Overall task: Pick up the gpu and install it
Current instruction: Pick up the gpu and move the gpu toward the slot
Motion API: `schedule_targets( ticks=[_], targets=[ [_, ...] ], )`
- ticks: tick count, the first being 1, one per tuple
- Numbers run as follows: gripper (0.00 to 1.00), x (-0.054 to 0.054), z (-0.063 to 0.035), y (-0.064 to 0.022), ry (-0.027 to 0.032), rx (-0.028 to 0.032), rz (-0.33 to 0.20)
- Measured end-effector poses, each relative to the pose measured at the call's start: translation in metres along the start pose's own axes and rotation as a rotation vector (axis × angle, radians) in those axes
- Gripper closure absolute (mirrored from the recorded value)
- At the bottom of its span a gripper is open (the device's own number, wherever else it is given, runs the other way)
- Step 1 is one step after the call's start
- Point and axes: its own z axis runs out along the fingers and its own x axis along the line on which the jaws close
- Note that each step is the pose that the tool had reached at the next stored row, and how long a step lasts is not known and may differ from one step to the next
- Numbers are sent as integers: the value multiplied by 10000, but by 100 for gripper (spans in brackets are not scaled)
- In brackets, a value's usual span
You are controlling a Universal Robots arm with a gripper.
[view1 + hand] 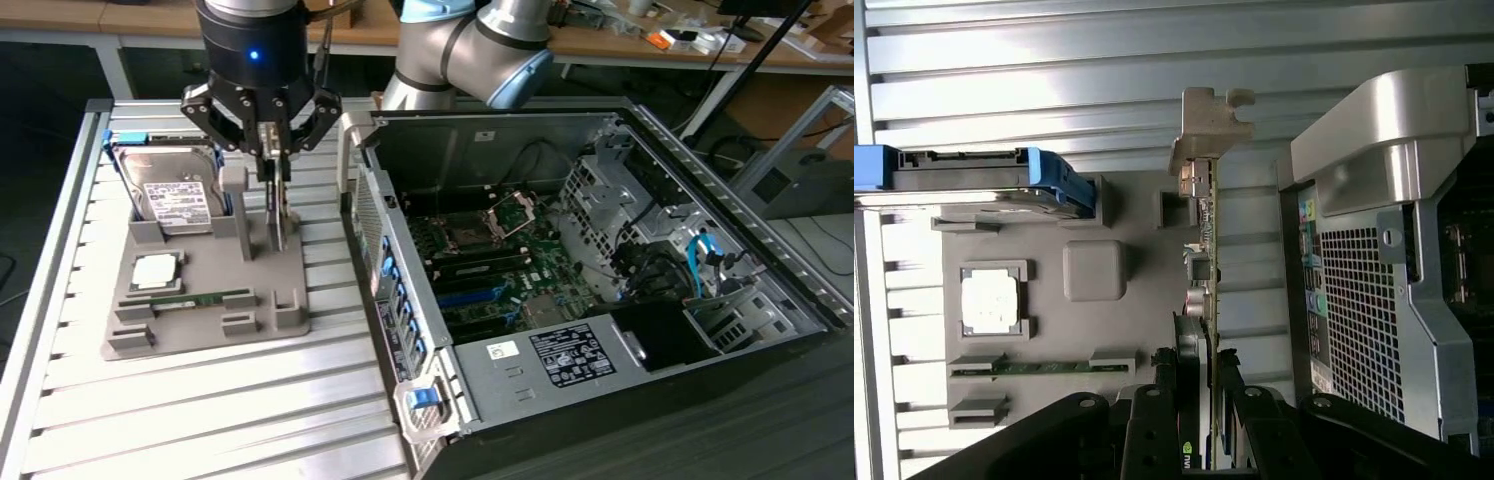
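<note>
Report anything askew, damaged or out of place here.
Nothing stands out. The gpu hangs on edge above the gray holder, straight between the jaws of the gripper; the hard drive, chip and memory stick sit in their pockets.

My arm [447,60] is silver-grey with pale blue joint caps; its black claw [272,170] has bolted linkages and a blue light [254,55].

The pincer [271,160] pinches the top edge of the gpu [278,215], which hangs upright above the grey tray [200,330] on the counter [174,420]. A hard drive [180,195] stands near it. The open computer case [561,380] sits at the exterior view's right.
</note>
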Motion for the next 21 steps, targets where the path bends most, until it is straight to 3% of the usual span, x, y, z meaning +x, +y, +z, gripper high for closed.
schedule_targets(
  ticks=[6, 14, 21],
  targets=[
    [73, -2, -86, 6, -1, 9, -1],
    [73, -4, -149, 10, -17, 231, -7],
    [73, -6, -221, 16, -20, 284, -8]
  ],
)
